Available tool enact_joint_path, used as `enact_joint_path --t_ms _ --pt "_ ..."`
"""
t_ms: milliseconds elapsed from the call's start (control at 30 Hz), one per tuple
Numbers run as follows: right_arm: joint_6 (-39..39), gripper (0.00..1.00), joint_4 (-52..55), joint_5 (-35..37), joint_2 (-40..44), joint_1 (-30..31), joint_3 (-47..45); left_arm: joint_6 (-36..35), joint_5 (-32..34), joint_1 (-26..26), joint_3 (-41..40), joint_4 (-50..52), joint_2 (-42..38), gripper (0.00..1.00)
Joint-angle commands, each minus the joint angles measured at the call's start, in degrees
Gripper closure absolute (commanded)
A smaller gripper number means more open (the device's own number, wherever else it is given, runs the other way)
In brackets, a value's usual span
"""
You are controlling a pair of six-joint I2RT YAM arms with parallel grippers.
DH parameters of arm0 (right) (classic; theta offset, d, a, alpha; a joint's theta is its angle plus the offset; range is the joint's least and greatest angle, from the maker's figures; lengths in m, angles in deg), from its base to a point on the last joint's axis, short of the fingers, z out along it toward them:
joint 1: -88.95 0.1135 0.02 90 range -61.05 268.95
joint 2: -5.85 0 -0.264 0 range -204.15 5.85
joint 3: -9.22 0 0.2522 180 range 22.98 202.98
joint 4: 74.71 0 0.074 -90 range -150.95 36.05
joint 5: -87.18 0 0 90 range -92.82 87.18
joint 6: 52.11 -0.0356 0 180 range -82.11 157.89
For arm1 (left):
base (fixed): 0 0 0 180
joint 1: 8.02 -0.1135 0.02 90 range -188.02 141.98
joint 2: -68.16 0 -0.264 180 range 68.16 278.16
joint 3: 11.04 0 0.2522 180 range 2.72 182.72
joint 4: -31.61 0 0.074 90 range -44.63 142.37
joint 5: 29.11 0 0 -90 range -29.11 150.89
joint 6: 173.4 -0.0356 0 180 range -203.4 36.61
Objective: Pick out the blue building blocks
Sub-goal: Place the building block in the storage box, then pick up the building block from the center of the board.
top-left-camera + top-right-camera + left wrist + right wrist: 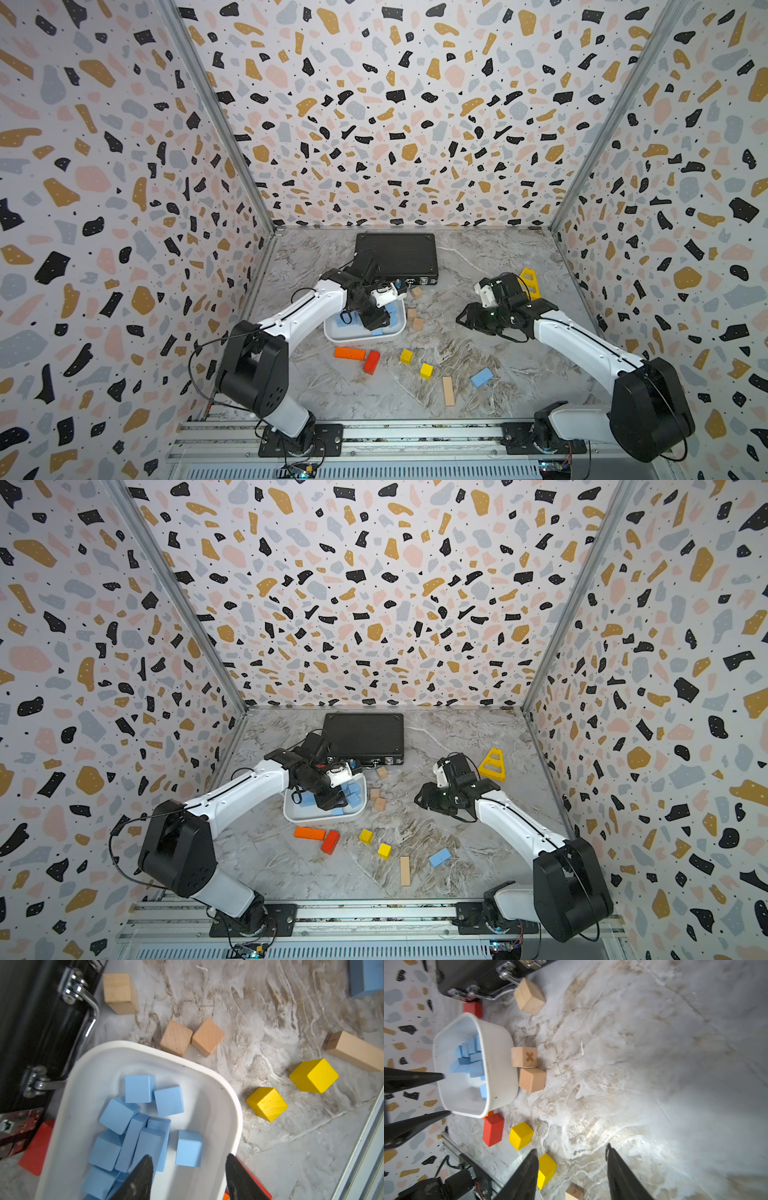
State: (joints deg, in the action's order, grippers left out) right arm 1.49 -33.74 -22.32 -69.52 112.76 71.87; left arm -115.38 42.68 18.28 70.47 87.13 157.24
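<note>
We're seeing the left pincer (pixel 188 1158) hovering over the white tray (pixel 234 1105), jaws standing apart, approx mid-wide, nothing btwn them. The blue blocks (pixel 140 1088) are lying in the tray in a loose heap: cubes + a few longer bars, several leaning on each other. One blue cube (pixel 189 1148) is sitting a bit apart from the heap, just beyond the tips, not gripped.

In both top views the tray is sitting at approx 9 o'clock of the surface (pixel 353 395) centre, w/ the black case (pixel 397 253) near it at 12 o'clock.

A loose blue block (pixel 482 377) is lying flat on the surface outside the tray, approx 4 o'clock from it, well apart. The tan bar (pixel 448 390) is lying near it at its 8 o'clock.

The right pincer (pixel 571 1150) is hovering above the surface at the tray's 3 o'clock, jaws apart, empty.

Non-blue stuff:
- Orange bar (pixel 350 353) + red bar (pixel 371 361) are lying at the tray's 6 o'clock, just beside each other.
- Two yellow cubes (pixel 406 356) are sitting at its 5 o'clock.
- Three tan cubes (pixel 417 324) are sitting along its 2–3 o'clock side.
- Yellow triangle piece (pixel 530 282) is standing at the right pincer's 1 o'clock.
</note>
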Motion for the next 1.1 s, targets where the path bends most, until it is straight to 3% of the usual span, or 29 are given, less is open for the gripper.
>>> enact_joint_path --t_ms 0,167,367,567,1067 --pt "1.77 0.43 16.79 7.66 -0.3 0.27 2.92 8.14 -3.21 -0.42 0.9 1.16 -4.01 0.41" --pt "-0.73 0.41 29.32 13.51 -0.82 0.35 3.34 13.57 -6.58 -1.5 -4.94 -3.68 -7.65 0.37" --pt "-7.78 0.39 33.14 15.18 3.83 3.47 -0.3 18.05 -7.67 -4.43 -8.7 -8.8 -8.87 0.33" --pt "-13.36 0.38 30.31 12.84 6.63 7.83 -5.31 20.32 -7.86 -7.77 -9.83 -10.69 -10.11 0.29" --pt "-15.69 0.37 17.83 8.36 -2.01 12.95 -6.55 19.85 -7.05 -10.31 -10.61 -11.08 -11.71 0.29"
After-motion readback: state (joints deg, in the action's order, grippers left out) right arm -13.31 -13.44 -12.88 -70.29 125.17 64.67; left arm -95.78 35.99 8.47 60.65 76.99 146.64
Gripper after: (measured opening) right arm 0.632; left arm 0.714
